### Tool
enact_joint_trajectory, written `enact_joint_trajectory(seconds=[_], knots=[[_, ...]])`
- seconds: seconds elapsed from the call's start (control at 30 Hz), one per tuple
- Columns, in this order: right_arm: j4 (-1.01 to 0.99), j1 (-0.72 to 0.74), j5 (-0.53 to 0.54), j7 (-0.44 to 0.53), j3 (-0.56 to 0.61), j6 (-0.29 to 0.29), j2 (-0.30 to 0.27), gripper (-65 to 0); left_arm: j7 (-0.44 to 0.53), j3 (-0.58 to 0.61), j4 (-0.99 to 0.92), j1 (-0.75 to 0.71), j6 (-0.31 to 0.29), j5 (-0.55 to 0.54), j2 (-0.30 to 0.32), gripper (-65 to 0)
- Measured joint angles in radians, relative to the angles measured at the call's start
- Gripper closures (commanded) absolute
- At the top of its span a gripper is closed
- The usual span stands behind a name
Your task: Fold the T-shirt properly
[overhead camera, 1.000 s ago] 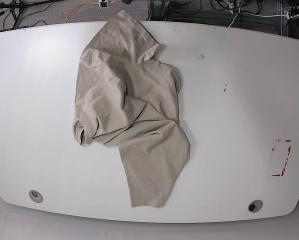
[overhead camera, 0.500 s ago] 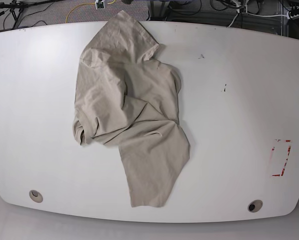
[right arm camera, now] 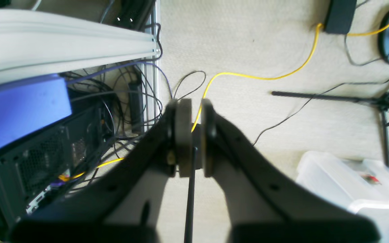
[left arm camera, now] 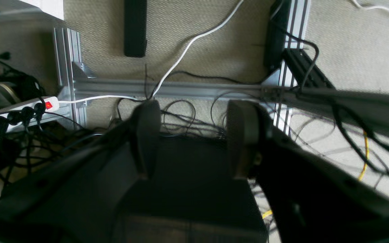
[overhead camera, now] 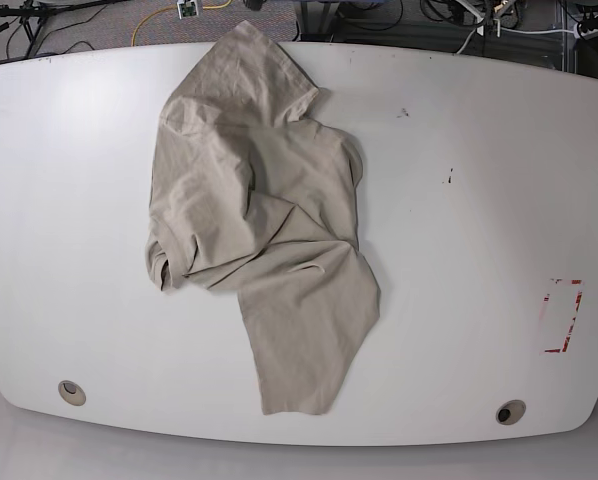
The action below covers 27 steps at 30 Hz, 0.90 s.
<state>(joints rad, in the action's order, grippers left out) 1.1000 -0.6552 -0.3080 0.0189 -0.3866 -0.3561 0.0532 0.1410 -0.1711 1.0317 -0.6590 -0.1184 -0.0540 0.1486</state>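
The beige T-shirt [overhead camera: 261, 230] lies crumpled on the white table [overhead camera: 479, 200], left of centre. One part reaches the far edge and a long flap points toward the near edge. Neither arm shows over the table in the base view. My left gripper [left arm camera: 194, 135] is open and empty, above floor and cables beyond the table. My right gripper [right arm camera: 196, 135] is shut with only a narrow slit between its pads, empty, above carpet and a yellow cable [right arm camera: 265, 76]. The T-shirt is out of both wrist views.
The table has two round grommet holes [overhead camera: 71, 392] [overhead camera: 510, 411] near its front edge and a red tape mark [overhead camera: 562, 315] at the right. An aluminium frame [left arm camera: 167, 88] and a power strip [left arm camera: 12, 113] lie below the left gripper. A computer case [right arm camera: 39, 158] and a clear plastic box [right arm camera: 349, 189] flank the right gripper.
The T-shirt has not moved. Small parts at the top edge of the base view have shifted slightly sideways.
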Motion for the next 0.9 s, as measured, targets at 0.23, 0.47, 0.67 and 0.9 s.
enact_joint_trajectory(seconds=[0.23, 0.47, 0.67, 0.9], knots=[[0.092, -0.060, 0.016, -0.003, 0.002, -0.007, 0.017, -4.8, 0.006, -0.012, 0.109, -0.058, 0.004, -0.005, 0.010, -29.7], [0.187, -0.117, 0.019, -0.002, 0.002, -0.006, 0.036, -4.8, 0.018, -0.045, 0.207, -0.110, 0.000, -0.043, 0.032, -29.9], [0.252, -0.146, 0.022, -0.005, 0.009, -0.008, 0.055, -4.7, 0.014, -0.060, 0.254, -0.149, 0.007, -0.045, 0.044, -29.9], [0.407, -0.219, 0.031, -0.027, 0.014, -0.019, 0.074, -4.6, 0.033, -0.056, 0.410, -0.232, -0.008, -0.037, 0.037, -30.1]])
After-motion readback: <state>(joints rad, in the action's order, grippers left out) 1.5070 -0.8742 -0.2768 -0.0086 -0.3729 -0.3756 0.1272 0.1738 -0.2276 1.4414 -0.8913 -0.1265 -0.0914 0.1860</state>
